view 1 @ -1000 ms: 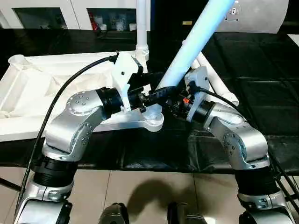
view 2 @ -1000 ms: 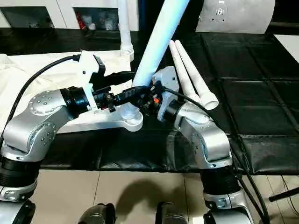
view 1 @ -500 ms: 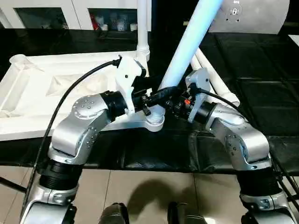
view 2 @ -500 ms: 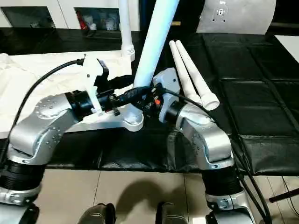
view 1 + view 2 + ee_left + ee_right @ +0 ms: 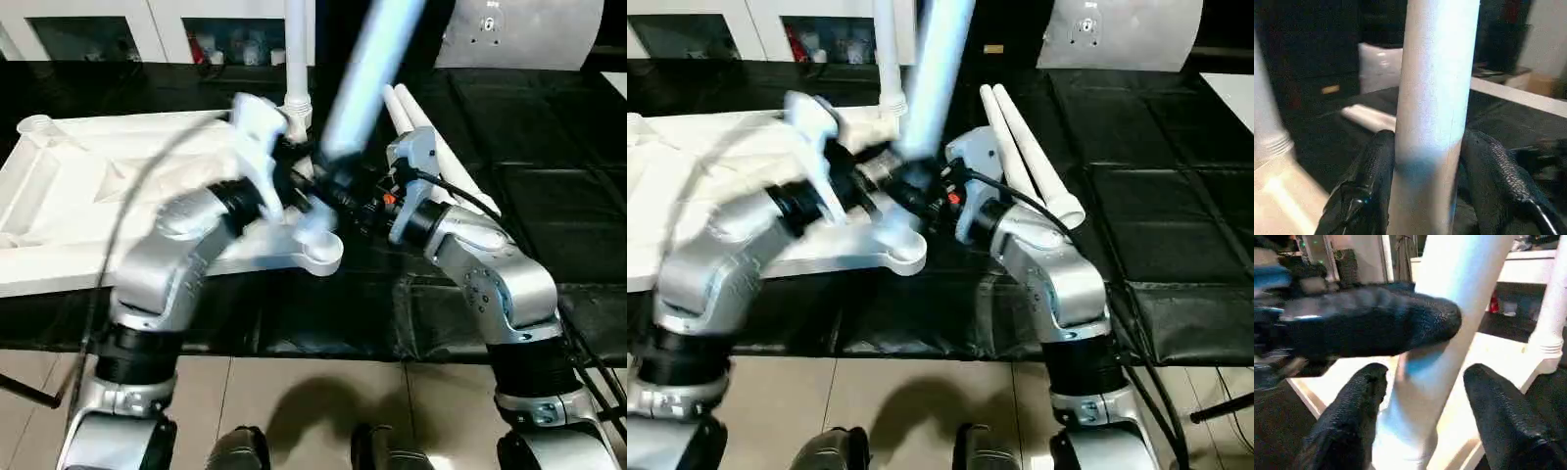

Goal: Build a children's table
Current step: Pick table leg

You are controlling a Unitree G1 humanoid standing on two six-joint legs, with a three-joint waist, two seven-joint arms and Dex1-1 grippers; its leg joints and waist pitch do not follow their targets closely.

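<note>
Left end effector (image 5: 1425,186) grips one leg (image 5: 1435,98); two legs (image 5: 1034,162) lie beside.

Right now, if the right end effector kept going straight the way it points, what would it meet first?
The white table leg standing between the right end effector fingers; beyond it probably the left end effector finger, depth unclear.

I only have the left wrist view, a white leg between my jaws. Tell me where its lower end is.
Observer: The leg leans over the near corner socket of the tabletop; seated or not, I cannot tell.
Operator: Report the right gripper.
Observer: The right gripper straddles the same leg low down; one finger stands apart from it.
Operator: Count the other legs.
Observer: One upright leg stands at the far corner; two spare legs lie side by side on the black sheet.
</note>
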